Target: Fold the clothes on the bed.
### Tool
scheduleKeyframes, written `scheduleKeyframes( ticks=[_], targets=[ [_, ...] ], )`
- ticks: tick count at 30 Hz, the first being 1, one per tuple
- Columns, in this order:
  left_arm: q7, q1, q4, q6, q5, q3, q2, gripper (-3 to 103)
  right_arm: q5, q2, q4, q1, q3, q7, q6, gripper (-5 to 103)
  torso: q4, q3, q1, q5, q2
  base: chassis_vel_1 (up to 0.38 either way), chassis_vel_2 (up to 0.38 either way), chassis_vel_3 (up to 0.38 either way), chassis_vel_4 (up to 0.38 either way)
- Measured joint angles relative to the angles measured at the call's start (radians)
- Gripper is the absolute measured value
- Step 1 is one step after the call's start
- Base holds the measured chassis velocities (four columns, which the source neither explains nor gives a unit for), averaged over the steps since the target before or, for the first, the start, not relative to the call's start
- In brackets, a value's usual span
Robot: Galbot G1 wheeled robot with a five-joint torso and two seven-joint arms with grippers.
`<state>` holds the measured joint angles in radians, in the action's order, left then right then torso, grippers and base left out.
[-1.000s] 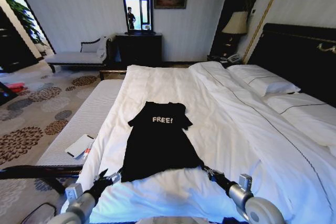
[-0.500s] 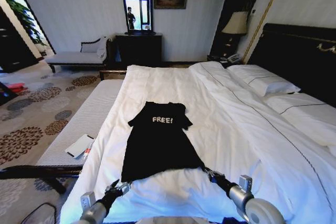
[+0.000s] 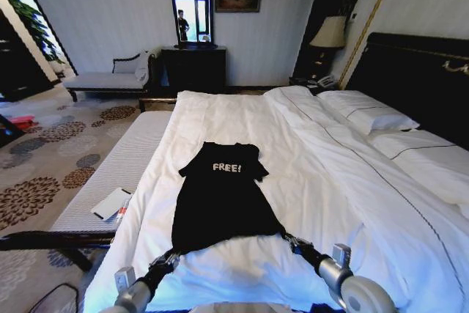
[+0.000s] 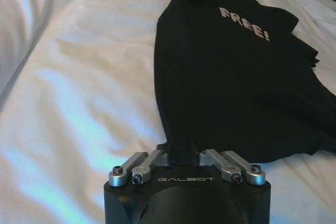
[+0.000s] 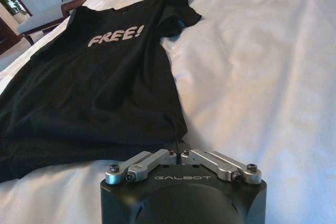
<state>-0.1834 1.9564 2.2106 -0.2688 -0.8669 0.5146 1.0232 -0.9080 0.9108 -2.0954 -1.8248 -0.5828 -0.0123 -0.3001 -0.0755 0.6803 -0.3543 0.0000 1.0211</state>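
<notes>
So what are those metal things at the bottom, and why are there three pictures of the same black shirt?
Those are a robot's two arms. The big picture comes from a camera on its head, looking down at the bed. The other two come from small cameras on each wrist, so you see the same shirt up close from either side.

On the white duvet lies a black T-shirt that says "FREE!". The left hand is closing on the shirt's bottom hem at one corner, and the right hand is pinched shut on the hem at the other corner. Both sit at the edge of the bed nearest the robot. The shirt is flat, not folded yet. Beside the bed is a padded bench.
</notes>
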Motion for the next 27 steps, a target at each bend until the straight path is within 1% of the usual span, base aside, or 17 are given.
scheduleKeyframes(
  ticks=[1, 2, 3, 6, 14, 19, 21, 22, 23, 24, 25, 26, 27],
  targets=[
    [0.000, 0.000, 0.000, 0.000, 0.000, 0.000, 0.000, 23, 0.000, 0.000, 0.000, 0.000, 0.000, 0.000, 0.000, 0, 0.0000, 0.000, 0.000, 0.0000, 0.000, 0.000, 0.000, 0.000, 0.000],
    [0.000, 0.000, -0.002, 0.000, -0.001, 0.002, 0.001, 18, 0.000, 0.001, -0.001, -0.001, 0.000, 0.000, 0.000, 0, 0.0000, 0.000, 0.000, 0.0000, 0.000, 0.000, 0.000, 0.000, 0.000],
    [0.000, -0.001, -0.002, 0.000, -0.002, 0.003, 0.002, 18, 0.000, 0.001, -0.001, -0.002, 0.000, -0.001, 0.000, 0, 0.0000, 0.000, 0.000, 0.0000, 0.000, 0.000, 0.000, 0.000, 0.000],
    [0.000, -0.004, -0.010, 0.002, -0.006, 0.008, 0.008, 3, 0.001, 0.005, -0.005, -0.007, 0.001, -0.001, 0.000, 0, 0.0000, 0.000, 0.000, 0.0000, 0.000, 0.000, 0.000, 0.000, 0.000],
    [0.002, 0.003, -0.016, 0.008, -0.003, 0.016, 0.020, 0, 0.000, 0.007, -0.010, -0.009, 0.001, -0.005, 0.000, 0, 0.0000, 0.000, 0.000, -0.0001, 0.000, 0.000, 0.000, 0.000, 0.000],
    [0.004, 0.023, 0.009, 0.012, -0.004, 0.040, 0.020, 0, -0.013, 0.005, -0.023, -0.014, -0.002, -0.014, -0.005, 0, 0.0000, 0.000, 0.000, -0.0001, 0.000, 0.000, 0.000, 0.000, 0.000],
    [0.004, 0.042, 0.050, 0.014, -0.014, 0.073, 0.020, 0, -0.057, -0.005, -0.055, -0.025, -0.020, -0.036, -0.027, 0, 0.0000, 0.000, 0.000, 0.0001, 0.000, 0.000, 0.000, 0.000, 0.000],
    [0.003, 0.053, 0.072, 0.015, -0.022, 0.092, 0.020, 0, -0.112, -0.010, -0.079, -0.033, -0.036, -0.060, -0.055, 0, 0.0000, 0.000, 0.000, -0.0001, 0.000, 0.000, 0.000, 0.000, 0.000],
    [0.003, 0.053, 0.072, 0.015, -0.022, 0.092, 0.020, 0, -0.112, -0.010, -0.079, -0.033, -0.036, -0.060, -0.055, 0, 0.0000, 0.000, 0.000, -0.0001, 0.000, 0.000, 0.000, 0.000, 0.000],
    [0.003, 0.063, 0.090, 0.016, -0.030, 0.110, 0.019, 0, -0.155, -0.014, -0.099, -0.040, -0.049, -0.080, -0.075, 0, 0.0000, 0.000, 0.000, -0.0001, 0.000, 0.000, 0.000, 0.000, 0.000],
    [0.003, 0.069, 0.100, 0.017, -0.035, 0.122, 0.018, 0, -0.178, -0.017, -0.110, -0.046, -0.057, -0.088, -0.087, 0, 0.0000, 0.000, 0.000, 0.0000, 0.000, 0.000, 0.000, 0.000, 0.000],
    [0.002, 0.091, 0.127, 0.018, -0.055, 0.159, 0.016, 0, -0.215, -0.027, -0.138, -0.067, -0.084, -0.102, -0.109, 0, 0.0000, 0.000, 0.000, -0.0001, 0.000, 0.000, 0.000, 0.000, 0.000],
    [0.002, 0.091, 0.127, 0.018, -0.055, 0.159, 0.016, 0, -0.215, -0.027, -0.138, -0.067, -0.084, -0.102, -0.109, 0, 0.0000, 0.000, 0.000, -0.0001, 0.000, 0.000, 0.000, 0.000, 0.000]
  ],
)
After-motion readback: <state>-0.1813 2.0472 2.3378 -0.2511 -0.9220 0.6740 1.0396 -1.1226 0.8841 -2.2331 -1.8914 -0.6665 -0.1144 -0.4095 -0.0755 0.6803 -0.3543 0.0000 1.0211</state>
